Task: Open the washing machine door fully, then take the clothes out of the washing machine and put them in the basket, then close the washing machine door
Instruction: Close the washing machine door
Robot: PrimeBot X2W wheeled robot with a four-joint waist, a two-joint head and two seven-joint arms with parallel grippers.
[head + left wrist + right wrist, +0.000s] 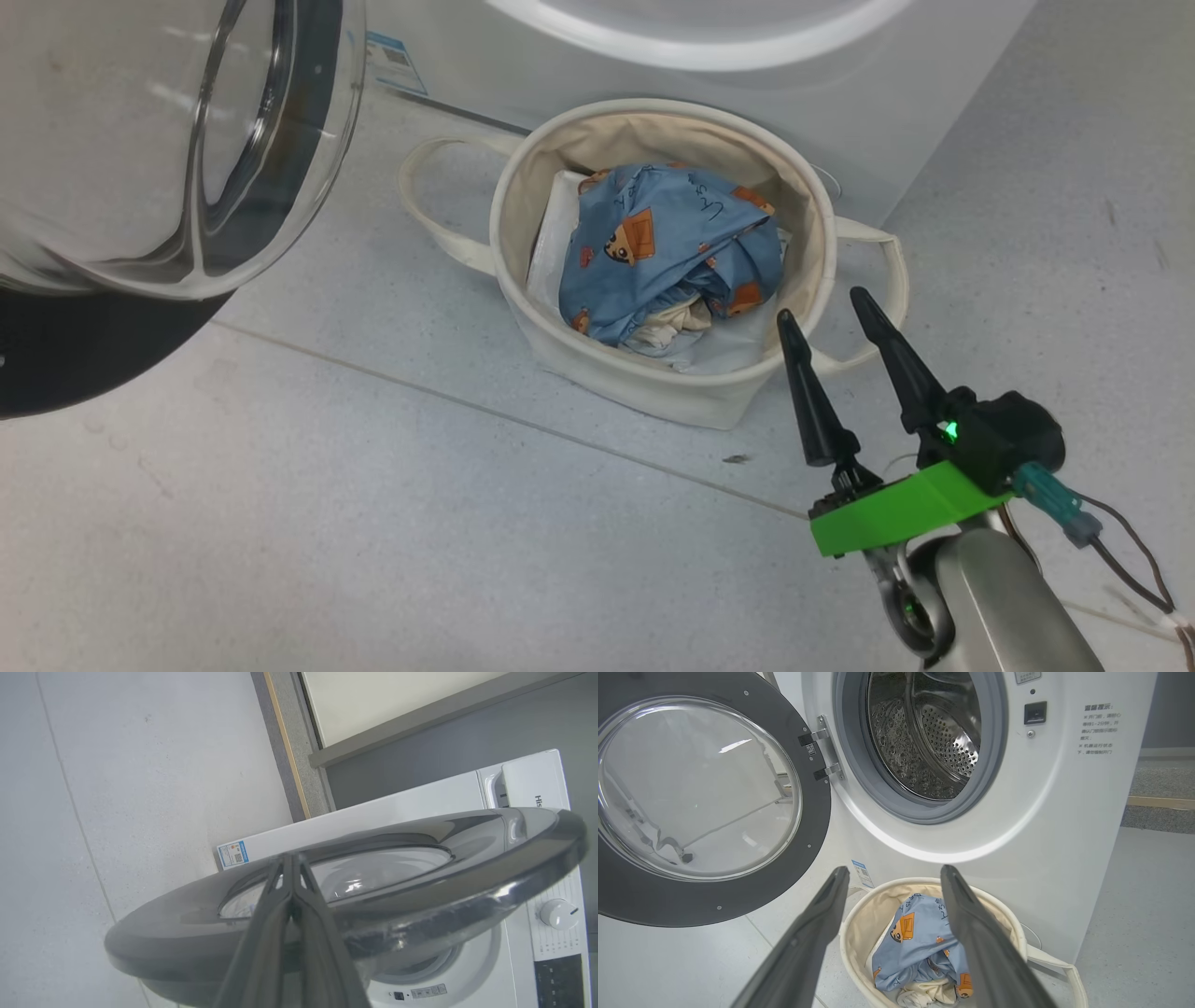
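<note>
The washing machine door (714, 900) stands swung open to the left of the washing machine (1055, 812), its glass bowl (177, 140) bulging outward. The drum mouth (924, 742) shows bare metal inside. Below it on the floor sits the basket (812, 215), holding the light blue clothes (667, 247) in a bunch. My right gripper (821, 306) hovers open and empty beside the basket's near right rim, and the right wrist view shows it as my right gripper (894, 870) above the clothes (915, 947). My left gripper (292, 857) is shut, its tips close against the washing machine door (420, 877); I cannot tell if they touch.
A flat white sheet (551, 247) lies under the clothes in the basket. The basket's looped handles (425, 201) stick out on both sides. Grey floor tiles (373, 523) spread in front of the machine. A control knob (558, 913) sits on the machine's panel.
</note>
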